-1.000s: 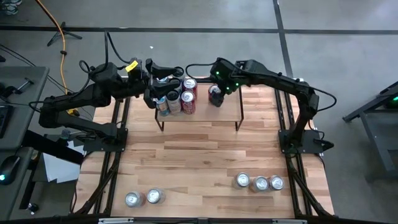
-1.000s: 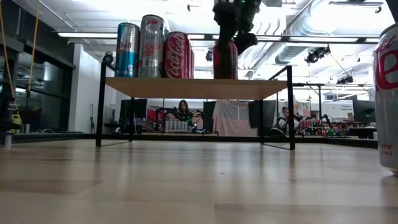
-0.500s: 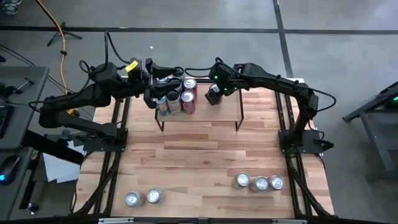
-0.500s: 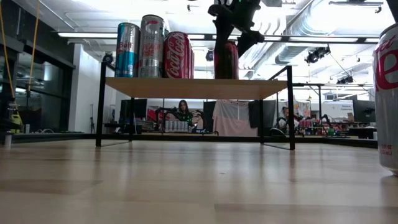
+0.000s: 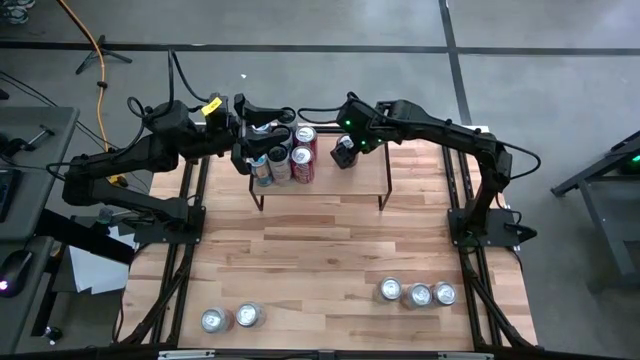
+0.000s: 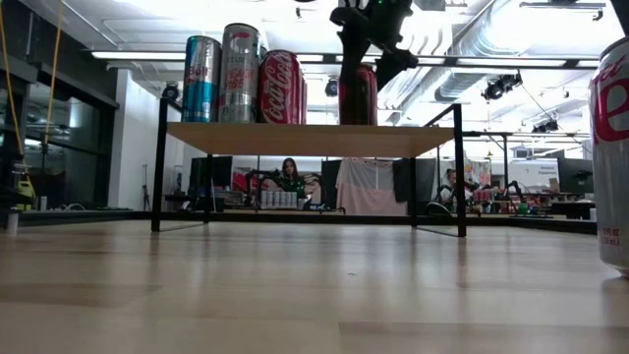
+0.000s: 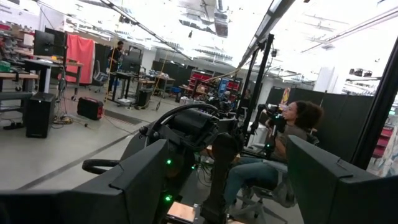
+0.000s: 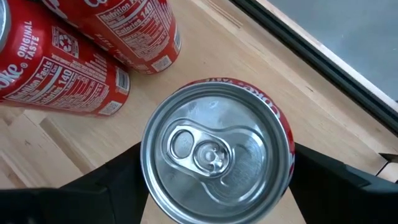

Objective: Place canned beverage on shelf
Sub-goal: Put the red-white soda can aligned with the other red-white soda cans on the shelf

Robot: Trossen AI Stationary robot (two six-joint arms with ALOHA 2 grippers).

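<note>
The shelf [image 5: 340, 182] stands at the table's far middle; in the low view its plank [image 6: 295, 139] carries a blue can [image 6: 201, 79], a silver can [image 6: 239, 73] and a red cola can [image 6: 281, 87] at its left end. A dark red beverage can [image 6: 358, 95] stands farther right on the plank. My right gripper [image 8: 217, 171] reaches down over it, closed on it. My left gripper [image 5: 272, 130] hovers above the left-end cans, open, with nothing between its fingers [image 7: 149, 174]. My right gripper pinches the can between its two fingers, on opposite sides of the wall just below the top rim [image 8: 147, 163]. It comes from above, slanting down. The can is upright, its bottom [image 6: 358, 120] on the shelf plank.
Three cans [image 5: 417, 294] stand near the table's front right and two [image 5: 231, 318] at the front left. One of them looms at the low view's right edge [image 6: 614, 147]. Two red cola cans [image 8: 74, 68] stand close beside the held can.
My right gripper has rolled about the line it points along, so its fingers now stand at a different angle around the can. The can has stayed upright on the shelf.
</note>
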